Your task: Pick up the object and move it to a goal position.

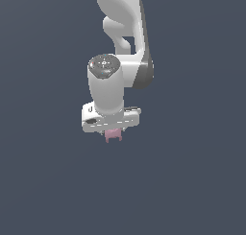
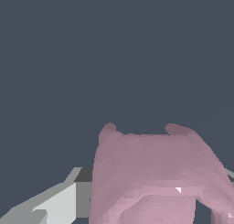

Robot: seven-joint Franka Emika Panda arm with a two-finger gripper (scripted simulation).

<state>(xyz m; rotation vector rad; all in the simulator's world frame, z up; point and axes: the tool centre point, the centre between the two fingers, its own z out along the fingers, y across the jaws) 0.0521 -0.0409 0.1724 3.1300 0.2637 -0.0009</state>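
Pink object [image 2: 155, 177], seemingly tool-gripped [image 1: 113, 132]

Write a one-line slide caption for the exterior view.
White robot arm against a plain dark background, its gripper pointing down with a small pink block peeking out beneath it.

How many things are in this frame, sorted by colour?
Pale pink: 1, the lumpy block, sitting between the fingers under the gripper.
White and grey: 1, the robot arm with that gripper.
Total: 2
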